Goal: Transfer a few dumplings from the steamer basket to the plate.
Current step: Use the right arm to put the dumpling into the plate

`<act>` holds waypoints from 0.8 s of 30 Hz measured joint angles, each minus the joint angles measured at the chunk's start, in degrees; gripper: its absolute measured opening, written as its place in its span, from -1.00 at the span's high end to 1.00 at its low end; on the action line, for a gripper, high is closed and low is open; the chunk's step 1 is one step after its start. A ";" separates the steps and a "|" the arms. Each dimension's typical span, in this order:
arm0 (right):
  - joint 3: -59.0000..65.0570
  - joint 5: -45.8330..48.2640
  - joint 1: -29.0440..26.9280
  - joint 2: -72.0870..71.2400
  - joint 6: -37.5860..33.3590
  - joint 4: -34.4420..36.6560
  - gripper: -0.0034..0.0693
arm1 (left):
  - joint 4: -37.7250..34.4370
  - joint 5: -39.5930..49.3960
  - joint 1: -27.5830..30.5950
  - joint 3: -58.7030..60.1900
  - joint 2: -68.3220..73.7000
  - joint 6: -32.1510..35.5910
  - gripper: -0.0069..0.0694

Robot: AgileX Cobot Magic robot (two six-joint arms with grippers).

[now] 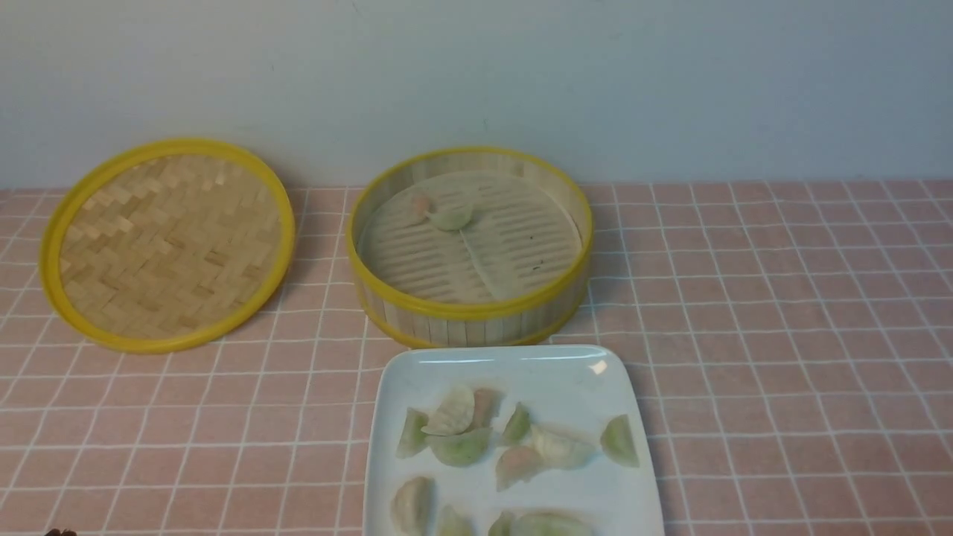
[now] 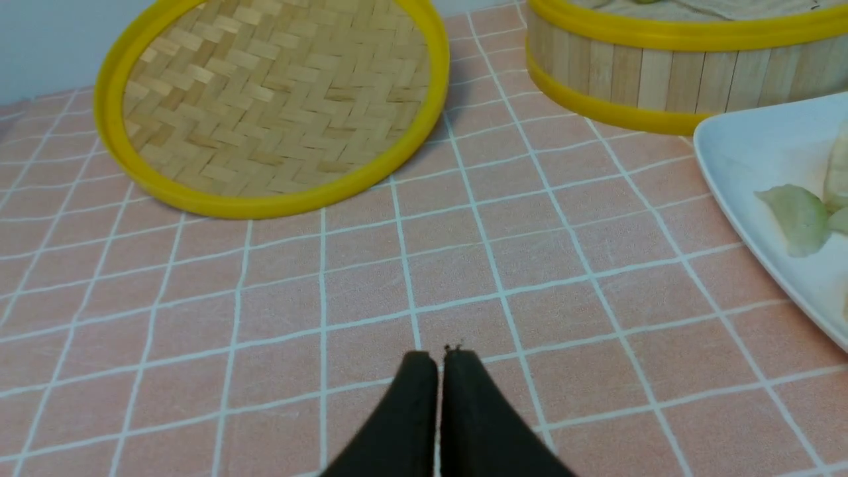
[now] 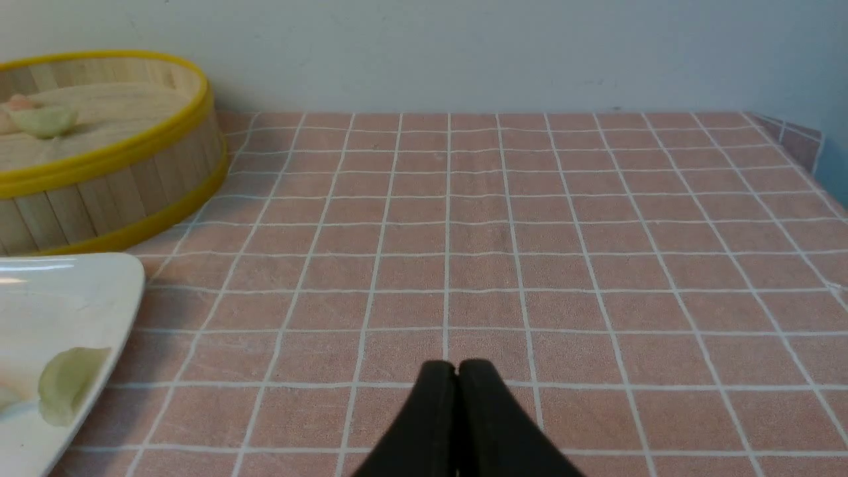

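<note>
My left gripper (image 2: 440,358) and right gripper (image 3: 457,368) are closed, empty; most dumplings (image 1: 461,447) sit on the plate (image 1: 566,372); no writing legible.

My left gripper (image 2: 440,358) has its black fingers pressed together, holding nothing. My right gripper (image 3: 457,368) is the same, fingertips touching and empty. Both hover low.

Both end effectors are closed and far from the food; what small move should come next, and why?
Probably none: many small translucent dumplings already lie on the glossy white squarish plate, two remain in the round bamboo steamer basket. Keep the left end effector and right end effector parked.
</note>
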 joint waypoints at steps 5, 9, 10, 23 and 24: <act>0.00 0.00 0.00 0.00 0.00 0.00 0.94 | 0.00 0.00 0.00 0.00 0.00 0.00 0.83; 0.00 0.00 0.00 0.00 0.46 0.00 0.94 | 0.00 0.00 0.00 0.00 0.00 0.00 0.83; 0.00 0.00 0.00 0.00 0.53 0.00 0.94 | 0.00 0.00 0.00 0.00 0.00 0.00 0.83; 0.00 0.00 0.00 0.00 0.72 0.00 0.94 | 0.00 0.00 0.00 0.00 0.00 0.00 0.83; 0.00 0.00 0.00 0.00 0.72 0.00 0.94 | 0.00 0.00 0.00 0.00 0.00 0.00 0.83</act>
